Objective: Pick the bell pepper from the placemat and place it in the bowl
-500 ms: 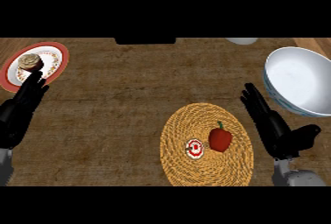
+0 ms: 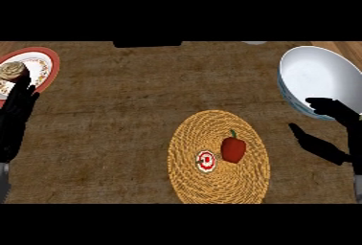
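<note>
A red bell pepper (image 2: pixel 233 148) with a green stem lies on the round woven placemat (image 2: pixel 212 184), right of its centre. The white bowl (image 2: pixel 314 79) sits at the far right. To the right of the mat my right hand (image 2: pixel 325 147) is open and holds nothing. Its fingers reach up across the bowl's near rim and its thumb points toward the pepper, a short gap away. At the left edge my left hand (image 2: pixel 17 112) rests open, fingers up.
A small red-and-white disc (image 2: pixel 206 159) lies on the mat just left of the pepper. A red-rimmed plate (image 2: pixel 46 60) with a muffin (image 2: pixel 13 71) sits at the far left, partly behind my left hand. The counter is brown wood.
My right hand has turned and spread, fingers now over the bowl's rim and thumb lower toward the mat. The pepper and my left hand stay put.
</note>
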Controlling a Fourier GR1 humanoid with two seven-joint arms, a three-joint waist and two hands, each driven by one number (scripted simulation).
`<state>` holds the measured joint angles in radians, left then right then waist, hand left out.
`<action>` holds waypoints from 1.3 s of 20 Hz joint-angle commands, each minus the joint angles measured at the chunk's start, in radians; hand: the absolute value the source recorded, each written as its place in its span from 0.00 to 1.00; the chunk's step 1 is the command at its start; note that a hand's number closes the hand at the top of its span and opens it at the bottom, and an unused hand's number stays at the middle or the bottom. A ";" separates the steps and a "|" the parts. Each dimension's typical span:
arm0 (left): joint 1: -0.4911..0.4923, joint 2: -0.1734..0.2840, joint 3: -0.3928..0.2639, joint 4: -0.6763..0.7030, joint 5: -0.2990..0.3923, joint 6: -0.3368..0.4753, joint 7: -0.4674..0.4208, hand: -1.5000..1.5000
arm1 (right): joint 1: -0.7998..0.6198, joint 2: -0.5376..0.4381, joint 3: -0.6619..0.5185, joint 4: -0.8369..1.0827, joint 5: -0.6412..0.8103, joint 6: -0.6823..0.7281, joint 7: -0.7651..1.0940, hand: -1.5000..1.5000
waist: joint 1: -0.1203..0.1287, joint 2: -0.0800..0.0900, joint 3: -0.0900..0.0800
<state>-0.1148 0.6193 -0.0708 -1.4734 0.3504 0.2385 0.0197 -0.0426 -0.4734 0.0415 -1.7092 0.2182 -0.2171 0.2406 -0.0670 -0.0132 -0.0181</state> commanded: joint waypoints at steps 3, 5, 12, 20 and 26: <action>0.043 -0.025 0.000 -0.012 -0.011 0.040 -0.001 0.50 | 0.207 0.050 0.062 -0.153 0.344 -0.259 0.202 0.00 | -0.015 -0.013 0.009; 0.024 -0.018 0.009 0.006 -0.005 0.022 -0.007 0.50 | 0.253 0.092 0.169 -0.223 0.480 -0.278 0.262 0.00 | -0.002 -0.003 0.008; -0.001 -0.049 -0.036 -0.052 -0.051 0.063 0.039 0.50 | 0.418 0.192 0.317 -0.569 0.885 -0.170 0.630 0.00 | 0.030 0.004 0.013; -0.059 -0.105 -0.056 -0.037 -0.088 0.068 0.065 0.50 | 0.109 0.310 0.422 -0.729 1.076 0.363 0.962 0.00 | 0.069 0.014 0.015; -0.048 -0.101 -0.073 -0.060 -0.095 0.049 0.074 0.50 | 0.021 0.356 0.301 -0.512 0.840 0.566 0.966 0.00 | 0.094 0.021 0.016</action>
<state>-0.1632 0.5184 -0.1335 -1.5203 0.2624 0.2967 0.0804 0.0460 -0.1533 0.3788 -2.2910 1.1393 0.1609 1.0793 0.0137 0.0046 -0.0034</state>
